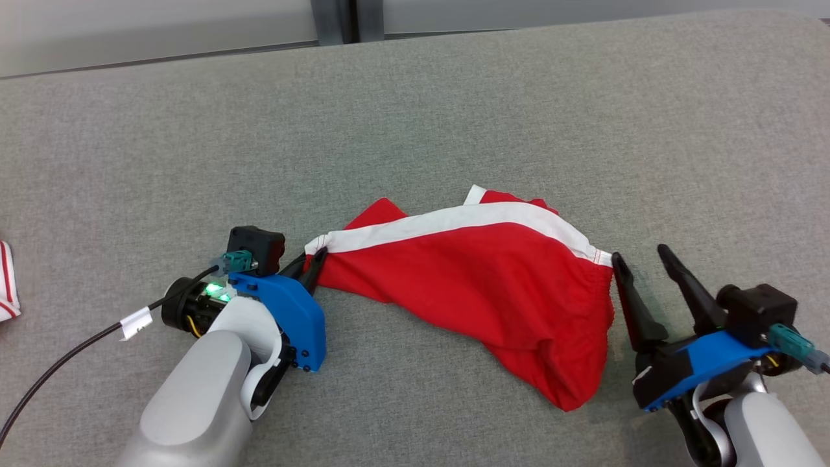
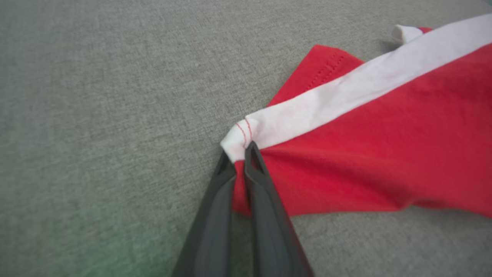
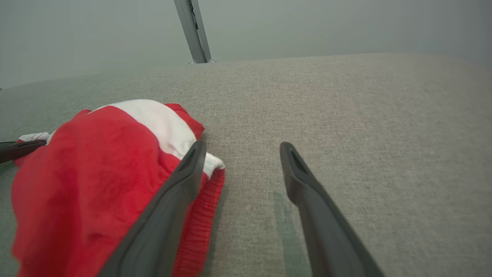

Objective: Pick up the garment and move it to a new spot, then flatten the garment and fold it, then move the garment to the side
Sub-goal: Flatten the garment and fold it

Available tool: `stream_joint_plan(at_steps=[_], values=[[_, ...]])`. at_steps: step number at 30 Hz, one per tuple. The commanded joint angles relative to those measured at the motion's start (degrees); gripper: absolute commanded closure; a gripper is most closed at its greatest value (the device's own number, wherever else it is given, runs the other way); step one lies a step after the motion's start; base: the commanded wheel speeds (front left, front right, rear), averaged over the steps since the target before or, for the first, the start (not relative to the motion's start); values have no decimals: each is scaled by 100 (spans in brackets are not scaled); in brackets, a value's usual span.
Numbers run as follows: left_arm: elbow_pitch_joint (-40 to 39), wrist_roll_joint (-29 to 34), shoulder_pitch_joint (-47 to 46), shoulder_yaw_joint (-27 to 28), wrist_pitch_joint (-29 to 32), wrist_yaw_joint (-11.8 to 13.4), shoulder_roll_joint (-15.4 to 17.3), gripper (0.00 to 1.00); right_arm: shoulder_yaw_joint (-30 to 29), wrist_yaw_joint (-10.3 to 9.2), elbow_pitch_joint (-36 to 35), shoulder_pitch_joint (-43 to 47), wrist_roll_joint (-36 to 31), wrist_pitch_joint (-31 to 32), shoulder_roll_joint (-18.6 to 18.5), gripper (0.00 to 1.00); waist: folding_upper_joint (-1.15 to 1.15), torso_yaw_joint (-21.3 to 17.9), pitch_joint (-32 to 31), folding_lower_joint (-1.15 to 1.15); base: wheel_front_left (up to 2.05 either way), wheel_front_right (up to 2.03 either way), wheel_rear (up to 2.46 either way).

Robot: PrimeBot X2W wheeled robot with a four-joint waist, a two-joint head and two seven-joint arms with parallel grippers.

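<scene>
surface (image 1: 454, 97) open round garment (image 1: 493, 279), striped cloth (image 1: 6, 292) at l edge.

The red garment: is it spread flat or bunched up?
Bunched up, not flat. The red garment lies in wrinkled folds on the grey surface, its white band twisted; the left gripper pinches one corner.

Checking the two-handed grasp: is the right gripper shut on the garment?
No, the right gripper stands open beside the garment, bare grey surface between its fingers.
</scene>
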Motion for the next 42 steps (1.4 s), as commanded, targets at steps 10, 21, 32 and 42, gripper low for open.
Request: stream_joint_plan(at_steps=[10, 21, 32, 42], values=[[364, -73, -65, -144, -279, -32, -31, 100, 724, 0, 463, -376, 531, 626, -272, 61, 0, 161, 70, 0, 0, 0, 0], [367, -109, -26, -106, -945, 20, -57, 100, 891, 0, 707, -561, 1009, 513, -481, 100, 0, 258, -6, 0, 0, 0, 0], [-1005, 253, 63, 33, -2014, 509, 156, 100, 324, 0, -84, -654, 553, -532, -755, 100, 0, 337, -408, 0, 0, 0, 0], [-3672, 898, -174, 335, -2179, 1180, 627, 100, -385, 0, -1724, -1128, 54, -592, -1022, 100, 0, 313, -1054, 0, 0, 0, 0]])
